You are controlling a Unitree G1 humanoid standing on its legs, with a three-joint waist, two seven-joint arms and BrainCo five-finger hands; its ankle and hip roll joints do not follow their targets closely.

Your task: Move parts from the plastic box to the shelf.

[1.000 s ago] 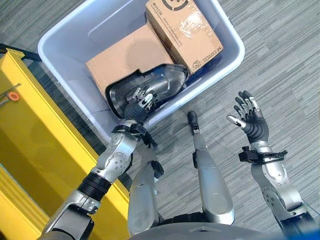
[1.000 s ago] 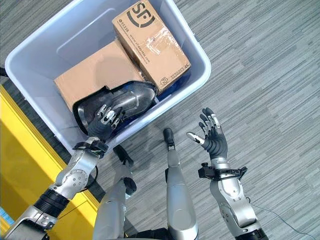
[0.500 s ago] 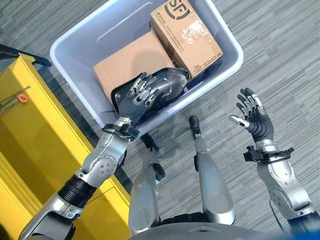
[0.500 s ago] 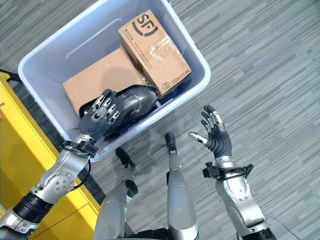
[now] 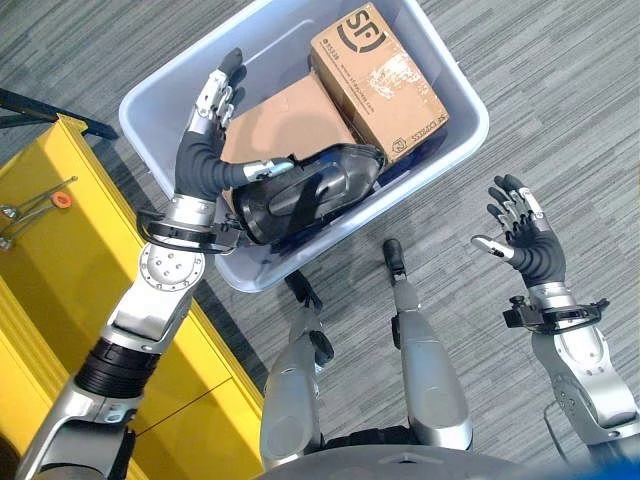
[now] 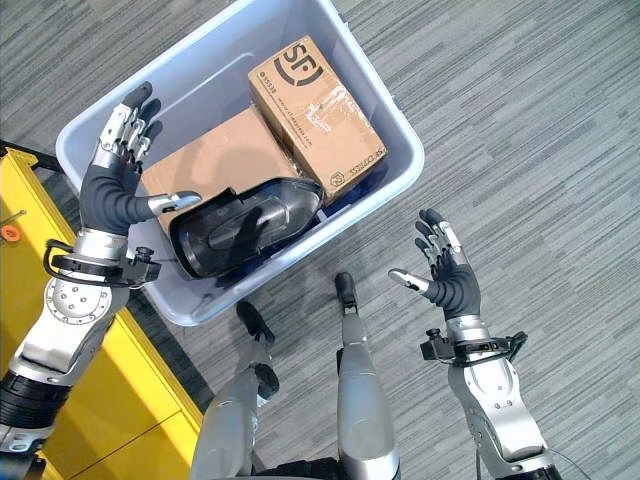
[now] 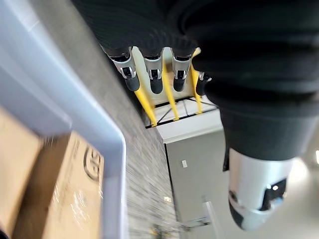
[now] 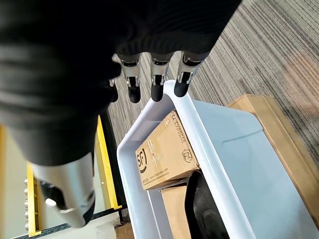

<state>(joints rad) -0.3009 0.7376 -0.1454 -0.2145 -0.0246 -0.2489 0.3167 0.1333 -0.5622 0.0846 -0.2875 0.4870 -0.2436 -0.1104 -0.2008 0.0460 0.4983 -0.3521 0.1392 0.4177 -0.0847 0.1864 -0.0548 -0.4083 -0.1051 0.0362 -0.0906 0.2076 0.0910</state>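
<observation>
A black curved shell part (image 5: pixel 310 190) lies in the pale blue plastic box (image 5: pixel 462 95), resting against the near wall. My left hand (image 5: pixel 203 152) stands upright beside the part's left end, fingers straight and spread, thumb stretched toward the part's edge. It holds nothing. My right hand (image 5: pixel 527 243) hovers open over the carpet, to the right of the box, palm turned toward it. A taped cardboard box (image 5: pixel 378 75) and a flatter cardboard box (image 5: pixel 285 112) also lie in the plastic box. The yellow shelf (image 5: pixel 55 290) stands on my left.
Grey striped carpet (image 5: pixel 560 90) surrounds the plastic box. A small orange piece (image 5: pixel 63 199) and thin metal rods (image 5: pixel 30 205) lie on the shelf's top. In the right wrist view the taped box (image 8: pixel 167 154) and the black part (image 8: pixel 204 209) show past my straight fingers.
My left hand has lifted off the black part, where its fingers rested, and swung up and left to stand upright with fingers spread. The part stays in the box. My right hand barely moved.
</observation>
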